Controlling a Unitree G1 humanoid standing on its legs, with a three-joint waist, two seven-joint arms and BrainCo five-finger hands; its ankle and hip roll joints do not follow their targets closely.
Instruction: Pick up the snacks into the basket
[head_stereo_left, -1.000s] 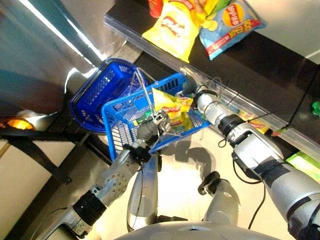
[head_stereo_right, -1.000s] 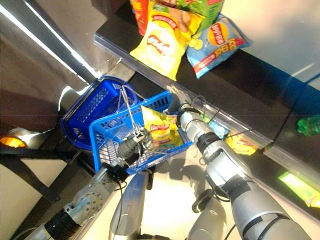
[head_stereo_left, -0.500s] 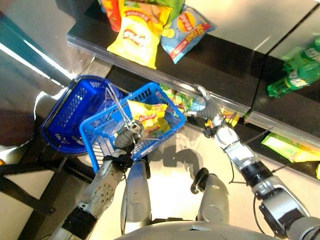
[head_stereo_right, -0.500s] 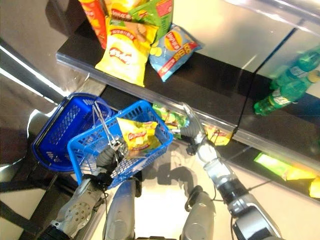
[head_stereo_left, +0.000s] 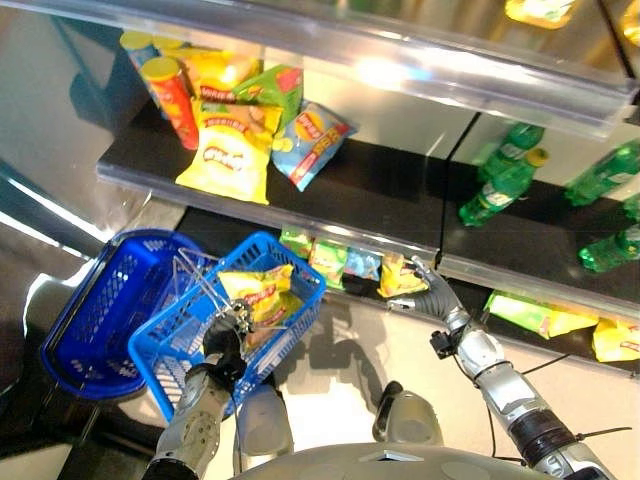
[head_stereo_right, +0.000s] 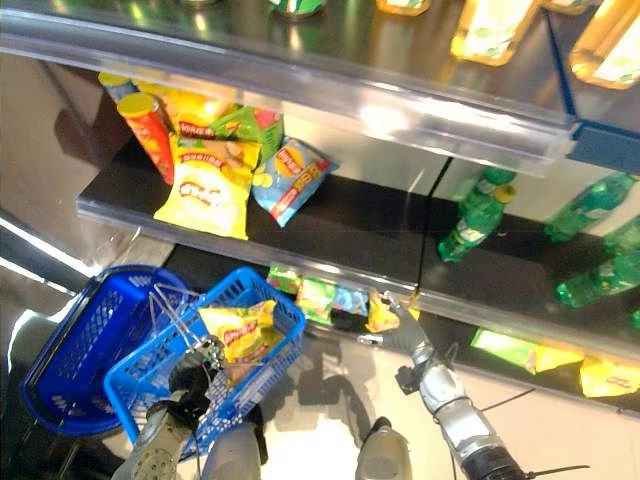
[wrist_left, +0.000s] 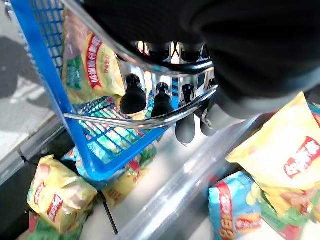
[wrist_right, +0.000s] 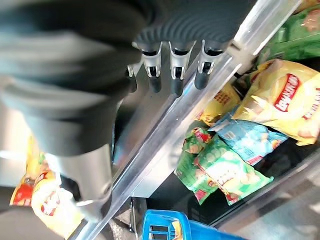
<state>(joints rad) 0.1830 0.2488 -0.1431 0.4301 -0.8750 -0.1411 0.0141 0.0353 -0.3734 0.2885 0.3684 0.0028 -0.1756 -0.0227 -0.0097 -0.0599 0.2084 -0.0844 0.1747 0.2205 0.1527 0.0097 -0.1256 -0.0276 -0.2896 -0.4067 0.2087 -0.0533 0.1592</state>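
My left hand (head_stereo_left: 224, 342) is shut on the wire handle (wrist_left: 148, 114) of a blue basket (head_stereo_left: 172, 368) that hangs in front of the shelves. A yellow chip bag (head_stereo_left: 254, 294) lies inside the basket. My right hand (head_stereo_left: 436, 297) is open, fingers (wrist_right: 173, 71) straight, held at the front rail of the low shelf. Right by that hand sits a small yellow snack bag (head_stereo_left: 397, 276). Further small green and blue snack bags (head_stereo_left: 330, 258) lie in a row to its left. The right hand holds nothing.
A second blue basket (head_stereo_left: 92, 322) sits lower left. The shelf above carries a big yellow chip bag (head_stereo_left: 228, 152), a blue bag (head_stereo_left: 312, 138), a green bag, a red tube and a blue tube. Green bottles (head_stereo_left: 500, 186) stand to the right; more bags (head_stereo_left: 530, 312) lie low right.
The camera has tilted up toward the shelves. My right hand has left the basket, where the yellow bag stays, and moved right to the low shelf. The left hand keeps the handle.
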